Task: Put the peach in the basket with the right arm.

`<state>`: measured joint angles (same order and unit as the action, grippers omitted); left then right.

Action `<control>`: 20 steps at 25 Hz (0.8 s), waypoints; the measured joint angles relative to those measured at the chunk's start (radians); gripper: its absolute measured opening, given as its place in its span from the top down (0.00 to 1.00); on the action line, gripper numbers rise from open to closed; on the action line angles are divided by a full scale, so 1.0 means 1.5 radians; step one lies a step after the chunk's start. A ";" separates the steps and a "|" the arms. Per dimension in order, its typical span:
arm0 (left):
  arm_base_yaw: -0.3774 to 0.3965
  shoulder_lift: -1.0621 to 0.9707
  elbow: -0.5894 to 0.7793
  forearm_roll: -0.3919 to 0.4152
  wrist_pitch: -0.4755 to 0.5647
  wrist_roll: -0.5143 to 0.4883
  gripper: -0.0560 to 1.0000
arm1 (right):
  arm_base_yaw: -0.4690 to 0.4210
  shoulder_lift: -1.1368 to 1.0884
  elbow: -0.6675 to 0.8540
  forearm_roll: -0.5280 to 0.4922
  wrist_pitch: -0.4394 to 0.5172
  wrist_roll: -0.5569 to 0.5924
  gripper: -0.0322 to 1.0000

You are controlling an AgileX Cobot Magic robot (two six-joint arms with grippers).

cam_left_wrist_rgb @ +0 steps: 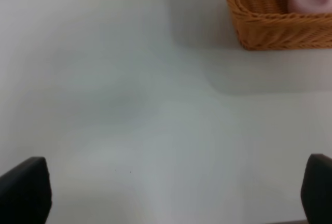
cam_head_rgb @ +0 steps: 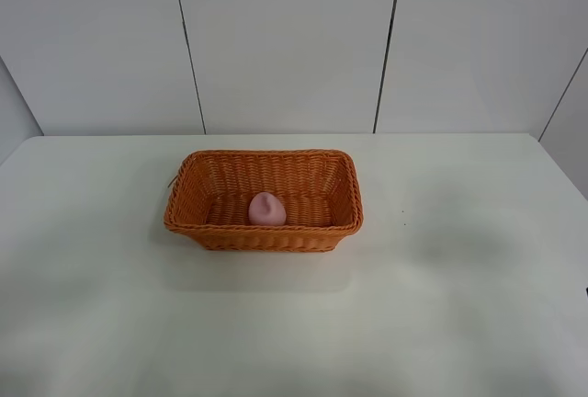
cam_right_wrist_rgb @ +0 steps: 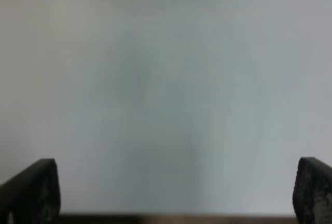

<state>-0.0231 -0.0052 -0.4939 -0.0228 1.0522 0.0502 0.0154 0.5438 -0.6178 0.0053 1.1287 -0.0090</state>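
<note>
Resting on the woven floor of the basket [cam_head_rgb: 264,236], near the front wall and about midway along it, the peach [cam_head_rgb: 266,209] sits inside the upright basket on the white table [cam_head_rgb: 459,305]. From the left wrist view, the left gripper [cam_left_wrist_rgb: 166,193] has its two black fingers spread wide over bare tabletop, with the basket's corner and the peach beyond it and well apart. The right gripper [cam_right_wrist_rgb: 171,195] is likewise spread wide, holding nothing, over plain table surface.
</note>
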 joint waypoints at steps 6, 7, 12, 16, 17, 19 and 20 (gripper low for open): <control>0.000 0.000 0.000 0.000 0.000 0.000 0.01 | 0.000 -0.212 0.079 0.009 -0.052 0.001 0.30; 0.000 0.000 0.000 0.000 0.000 0.000 0.01 | 0.000 -0.238 0.082 0.010 -0.056 0.001 0.30; 0.000 0.000 0.000 0.000 0.000 0.000 0.01 | 0.000 -0.324 0.083 0.012 -0.063 0.002 0.30; 0.000 0.000 0.000 0.000 0.000 0.000 0.01 | 0.000 -0.365 0.083 0.012 -0.065 0.002 0.30; 0.000 0.000 0.000 0.000 0.000 0.000 0.01 | 0.001 -0.365 0.083 0.011 -0.065 0.002 0.30; 0.000 0.000 0.000 0.000 0.000 0.000 0.01 | 0.002 -0.365 0.083 0.011 -0.065 0.002 0.30; 0.000 0.000 0.000 0.000 0.000 0.000 0.01 | 0.002 -0.365 0.084 0.011 -0.065 0.002 0.30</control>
<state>-0.0231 -0.0052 -0.4939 -0.0228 1.0522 0.0502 0.0178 -0.0032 -0.4918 0.0224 1.0316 -0.0062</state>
